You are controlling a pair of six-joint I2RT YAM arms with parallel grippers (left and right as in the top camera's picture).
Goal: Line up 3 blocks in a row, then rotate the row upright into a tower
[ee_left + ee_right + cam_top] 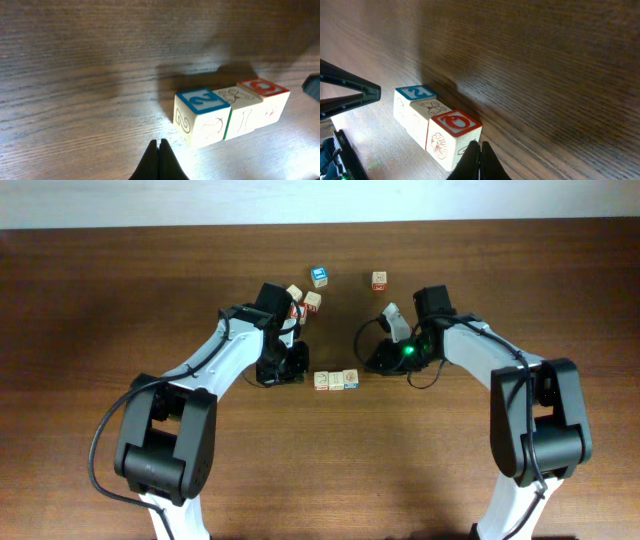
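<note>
Three small wooden blocks (336, 381) sit side by side in a row at the table's centre. In the left wrist view the nearest block (200, 117) has a blue "2" on top, the middle block (239, 111) is pale, and the far block (265, 95) has a red top. From the right wrist the order is reversed: red-topped block (452, 135), pale block (426, 112), blue-topped block (409, 99). My left gripper (298, 372) (159, 146) is shut and empty, just left of the row. The right gripper (372, 364) (480, 146) is also shut and empty, beside the red-topped block.
Several loose cubes lie behind the arms: a blue-faced cube (319, 276), a red-marked cube (379, 280), and a small cluster (305, 301) near the left arm's wrist. The table's far edge (320, 222) runs along the top.
</note>
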